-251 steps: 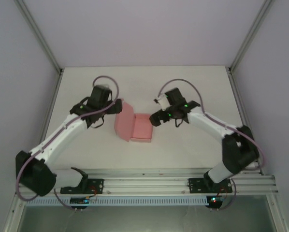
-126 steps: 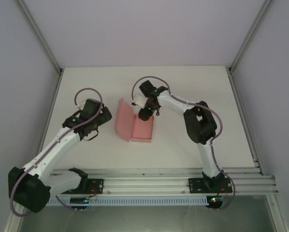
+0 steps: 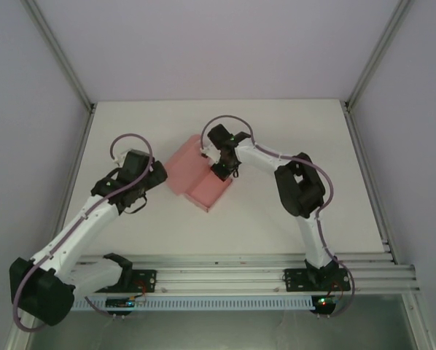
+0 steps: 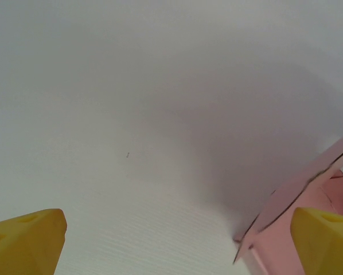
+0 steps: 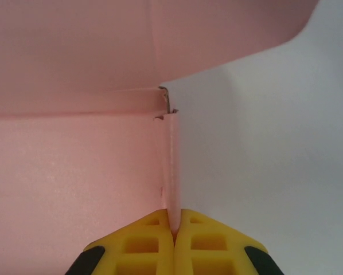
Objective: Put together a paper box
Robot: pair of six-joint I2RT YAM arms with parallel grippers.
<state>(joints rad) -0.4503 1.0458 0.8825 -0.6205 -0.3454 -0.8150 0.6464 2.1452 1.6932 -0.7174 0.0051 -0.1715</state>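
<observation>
Mid-worktop (image 3: 291, 131), top view: the paper box (image 3: 200, 175) has swung round in the last half-second, with its lid now at far-left. Right tool (image 3: 219, 169) is on its far wall; left tool (image 3: 151, 179) sits apart.
Left wrist: tool released, box corner beside one finger.
Right wrist: tool clenched on the box wall. Probably squaring it up for closing.

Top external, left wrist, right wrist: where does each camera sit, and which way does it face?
Top external: above and behind the bases, looking down on the table; left hand and right hand show.
Left wrist: on the left hand, facing bare table; its yellow fingers stand apart.
Right wrist: on the right hand, facing the paper box, one wall pinched by its fingers.
Shared: all three see that paper box.
</observation>
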